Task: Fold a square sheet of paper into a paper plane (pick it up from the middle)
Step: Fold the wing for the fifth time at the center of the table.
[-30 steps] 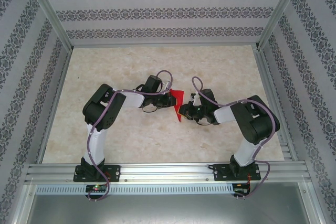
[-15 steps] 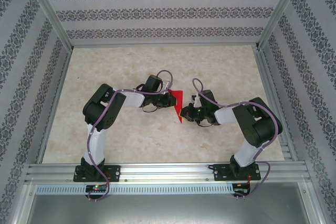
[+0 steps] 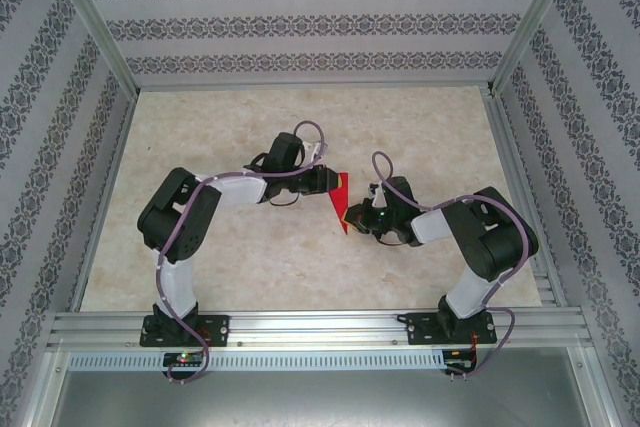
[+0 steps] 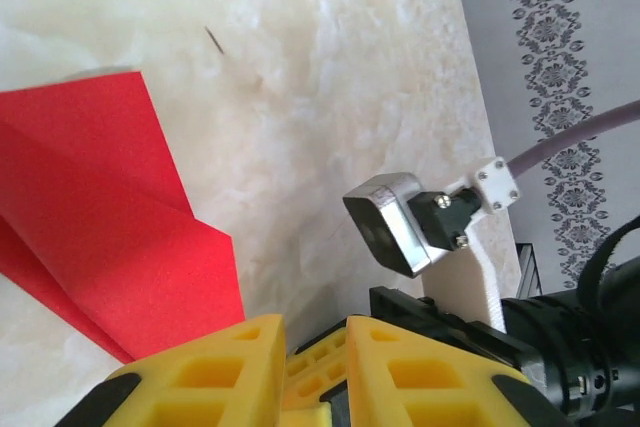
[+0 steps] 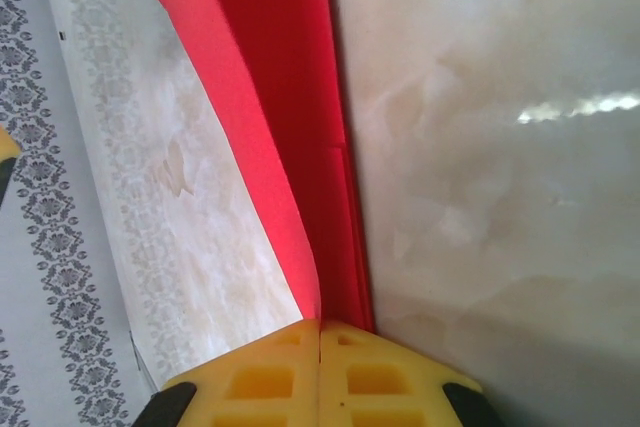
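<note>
Right gripper (image 5: 320,327) has its yellow fingers pressed together, pinching the paper plane (image 5: 290,97) by its folded red layers near the plane's pointed near end. One flap curves away from the rest. Left gripper (image 4: 315,332) sits just beside the plane's wide far corner, fingers slightly parted with nothing between them and the red edge just outside one finger. Plane lies between both grippers, over the middle of the table (image 3: 250,127); can't tell if it's lifted or resting.
</note>
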Motion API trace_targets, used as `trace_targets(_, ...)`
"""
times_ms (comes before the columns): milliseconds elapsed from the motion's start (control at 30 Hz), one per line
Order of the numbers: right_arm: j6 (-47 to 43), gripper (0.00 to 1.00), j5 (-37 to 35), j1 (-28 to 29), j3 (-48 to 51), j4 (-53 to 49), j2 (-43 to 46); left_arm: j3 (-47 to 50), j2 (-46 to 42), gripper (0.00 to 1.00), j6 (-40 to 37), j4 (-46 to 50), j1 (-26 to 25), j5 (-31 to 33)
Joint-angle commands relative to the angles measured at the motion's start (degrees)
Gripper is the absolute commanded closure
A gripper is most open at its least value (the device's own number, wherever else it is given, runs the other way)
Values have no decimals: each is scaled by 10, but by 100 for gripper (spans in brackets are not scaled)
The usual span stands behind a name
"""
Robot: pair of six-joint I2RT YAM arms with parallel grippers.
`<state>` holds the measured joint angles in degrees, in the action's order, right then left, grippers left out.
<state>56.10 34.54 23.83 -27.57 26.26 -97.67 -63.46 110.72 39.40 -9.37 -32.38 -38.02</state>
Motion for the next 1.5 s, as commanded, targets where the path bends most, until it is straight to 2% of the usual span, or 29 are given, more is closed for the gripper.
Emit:
trace_targets(0,23,100,-18,-7,21,-11,-13,18,7,77,-9,-19,-4,16)
trace_targets(600,24,100,-22,-17,4,-80,-47,-38,87,83,-21,21,-5,15)
trace_targets(1000,11,100,-20,-17,-5,-101,-52,-83,121,85,-34,116,-6,55)
trace_targets(1167,-3,92,-9,-16,-15,-112,-29,-103,135,86,-43,167,-7,75)
trace_targets(1367,-45,78,-4,-6,-28,-178,27,-114,149,86,-43,197,-8,88)
trace_targets(1467,-53,76,-4,-1,-28,-195,37,-114,153,86,-41,199,-8,89)
